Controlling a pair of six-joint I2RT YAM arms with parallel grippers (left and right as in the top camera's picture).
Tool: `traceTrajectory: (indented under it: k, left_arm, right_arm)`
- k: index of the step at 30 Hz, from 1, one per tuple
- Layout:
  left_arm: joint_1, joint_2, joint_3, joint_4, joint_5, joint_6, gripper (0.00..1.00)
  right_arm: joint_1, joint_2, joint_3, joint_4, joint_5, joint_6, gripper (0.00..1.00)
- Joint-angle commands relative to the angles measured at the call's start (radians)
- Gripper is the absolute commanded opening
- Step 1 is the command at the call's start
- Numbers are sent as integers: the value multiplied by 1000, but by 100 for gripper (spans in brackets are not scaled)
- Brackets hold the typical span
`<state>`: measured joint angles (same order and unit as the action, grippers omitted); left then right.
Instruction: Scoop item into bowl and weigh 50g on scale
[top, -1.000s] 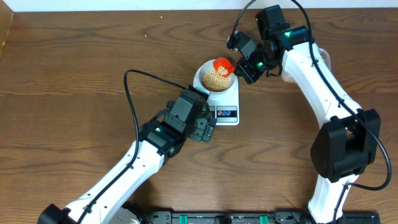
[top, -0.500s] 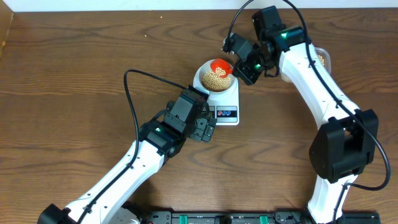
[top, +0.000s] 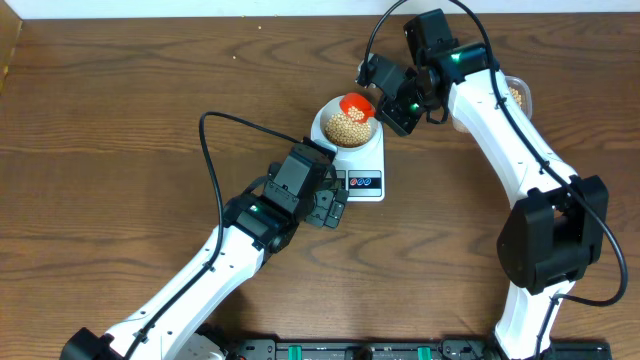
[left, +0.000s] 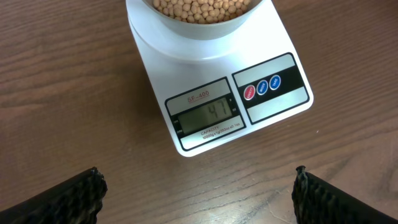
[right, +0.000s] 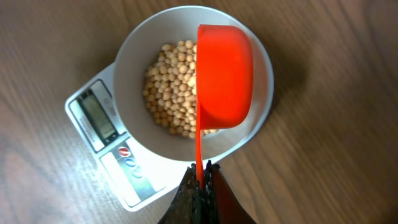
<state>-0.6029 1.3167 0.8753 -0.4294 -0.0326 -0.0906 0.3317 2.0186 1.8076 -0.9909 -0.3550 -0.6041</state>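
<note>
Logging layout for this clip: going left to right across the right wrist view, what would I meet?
LCD display → coloured buttons → beans → red scoop. The bowl and the right pincer overlap these, so they are left out.

Robotics lab: two arms (top: 200, 270) at wooden table (top: 100, 120).
</note>
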Motion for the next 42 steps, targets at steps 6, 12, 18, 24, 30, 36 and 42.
traceTrajectory:
  k: [6,12,18,24,30,36,42]
  left_arm:
    - [5,3,-10,0,-9,-1,98]
    - [5,3,-10,0,-9,-1,98]
    - [5,3,-10,0,-9,-1,98]
    - [5,3,-10,0,-9,-1,98]
    - [5,3,-10,0,-9,-1,98]
    - [5,3,-10,0,-9,-1,98]
    - [5,3,-10,0,-9,-1,98]
  right_arm:
    - [4,-31,26,13,23,-34,1]
    - [4,-31,26,13,1,-33,1]
    - [4,-31,26,13,-38,-33,1]
    - [-1,-31,26,10,-109,-14,1]
    - [-17,-31,26,11,-167,10,1]
    - [-45,-31,26,11,-231,27,1]
    - [-61,-31,26,11,-255,27,1]
